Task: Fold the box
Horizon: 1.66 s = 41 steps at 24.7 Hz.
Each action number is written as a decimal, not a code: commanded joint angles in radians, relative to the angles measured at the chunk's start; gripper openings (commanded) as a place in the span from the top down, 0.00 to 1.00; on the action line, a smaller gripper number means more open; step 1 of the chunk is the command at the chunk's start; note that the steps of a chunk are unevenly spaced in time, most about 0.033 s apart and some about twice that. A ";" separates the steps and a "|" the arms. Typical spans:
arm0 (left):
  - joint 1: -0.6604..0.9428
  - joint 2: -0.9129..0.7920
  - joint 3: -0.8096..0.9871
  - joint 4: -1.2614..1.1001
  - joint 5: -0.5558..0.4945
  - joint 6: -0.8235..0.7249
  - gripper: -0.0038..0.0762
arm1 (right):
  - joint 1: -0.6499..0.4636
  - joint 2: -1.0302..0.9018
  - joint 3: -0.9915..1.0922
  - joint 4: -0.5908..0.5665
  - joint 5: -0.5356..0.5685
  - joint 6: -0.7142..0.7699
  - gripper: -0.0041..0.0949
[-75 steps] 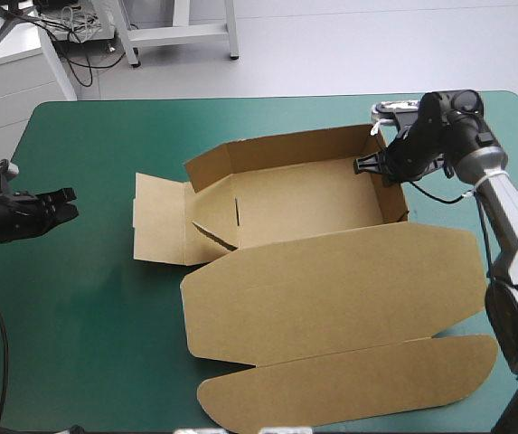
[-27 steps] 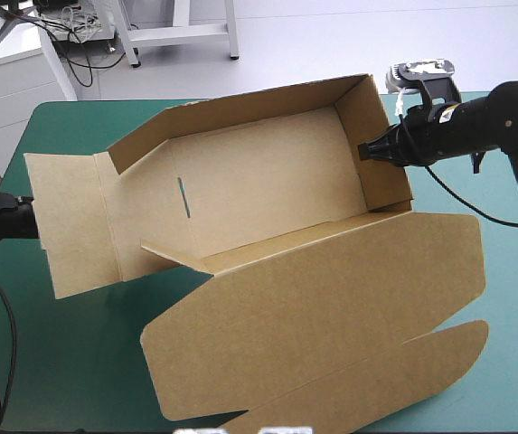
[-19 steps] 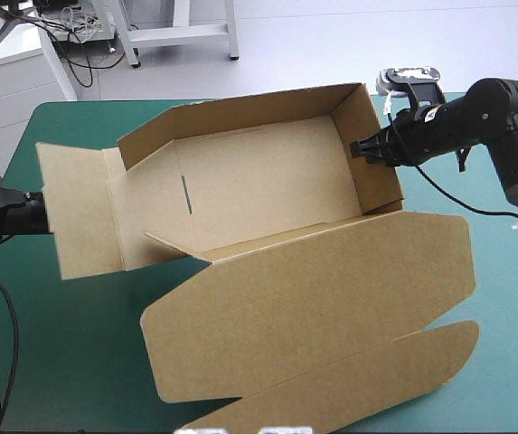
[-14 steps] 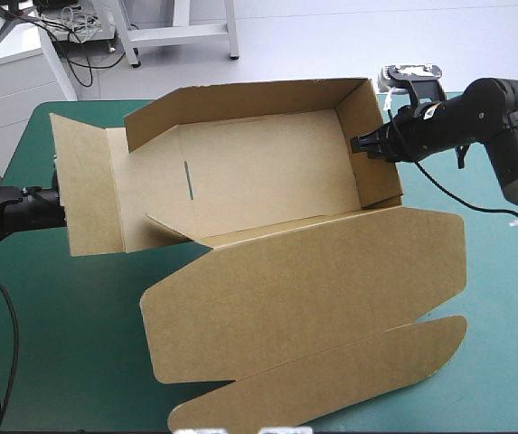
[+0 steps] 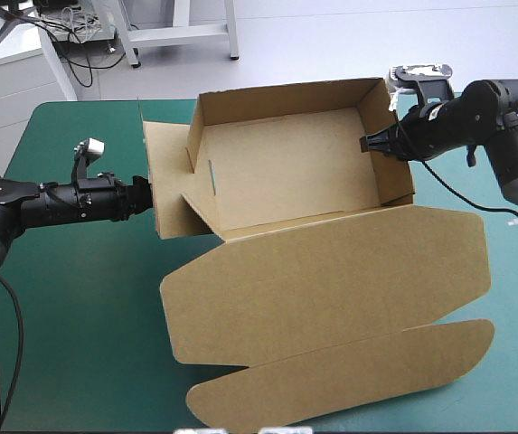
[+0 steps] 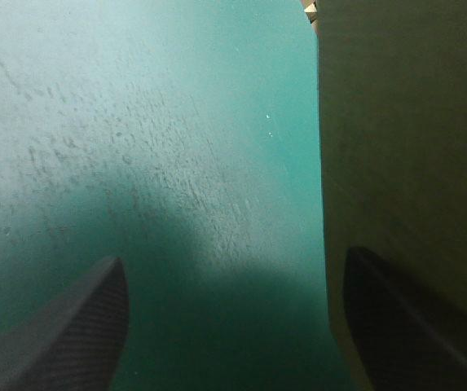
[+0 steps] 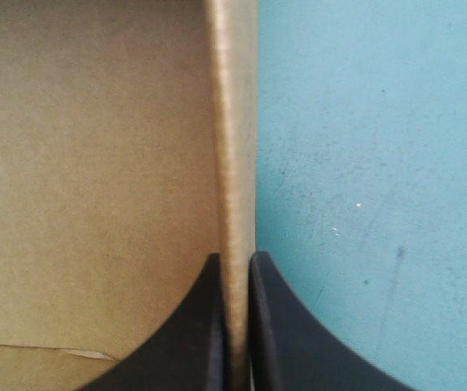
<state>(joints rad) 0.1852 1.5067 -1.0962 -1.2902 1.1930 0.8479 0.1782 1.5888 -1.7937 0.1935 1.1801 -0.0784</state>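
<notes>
1. Teal-green cover (image 5: 69, 307) spreads over the table. The brown cardboard box (image 5: 286, 176), a cut sheet raised into an open tray, lies across the far half. Its long axis runs between the table's left and right edges, and its broad lid (image 5: 331, 289) is flat toward the near edge.
2. The right gripper (image 5: 367, 143), two black fin-shaped fingers, is clamped on the tray's right end wall (image 7: 235, 122), with the board's edge pinched between them.
3. The left gripper (image 5: 145, 193) is spread wide and grasps nothing. It sits at the outer face of the upright left end flap (image 5: 170, 194), with the flap against one finger and bare cover ahead of the other.
4. The left arm is the nearer one to this loose flap. The tray lies beyond the flap, toward the right edge, so a push that way looks the likely next move.
</notes>
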 commanded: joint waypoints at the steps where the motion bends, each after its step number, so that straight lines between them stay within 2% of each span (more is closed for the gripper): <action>1: -0.008 -0.048 -0.034 -0.120 0.098 0.007 0.30 | -0.002 -0.038 -0.032 0.010 -0.050 0.015 0.98; 13: -0.108 -0.054 -0.034 -0.238 0.098 0.036 0.30 | -0.002 -0.038 -0.032 0.008 -0.051 0.019 0.98; 20: -0.139 -0.056 -0.046 -0.300 0.098 0.056 0.30 | -0.002 -0.038 -0.032 -0.033 -0.051 0.036 0.98; 26: -0.150 -0.084 -0.123 -0.280 0.098 0.006 0.30 | -0.002 -0.038 -0.032 -0.037 -0.047 0.038 0.98; 33: -0.198 -0.082 -0.123 -0.280 0.094 -0.015 0.30 | -0.002 -0.041 -0.032 -0.023 -0.038 0.078 0.98; 36: -0.201 -0.086 -0.145 -0.248 0.062 -0.037 0.30 | 0.021 -0.042 -0.032 -0.030 -0.037 0.078 0.98; 41: -0.263 -0.104 -0.262 0.037 -0.073 -0.257 0.30 | 0.111 -0.044 -0.032 -0.048 -0.104 0.115 0.98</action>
<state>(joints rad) -0.0338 1.4544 -1.2731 -1.3356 1.1690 0.7164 0.2449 1.5888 -1.7937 0.1142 1.1727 0.0000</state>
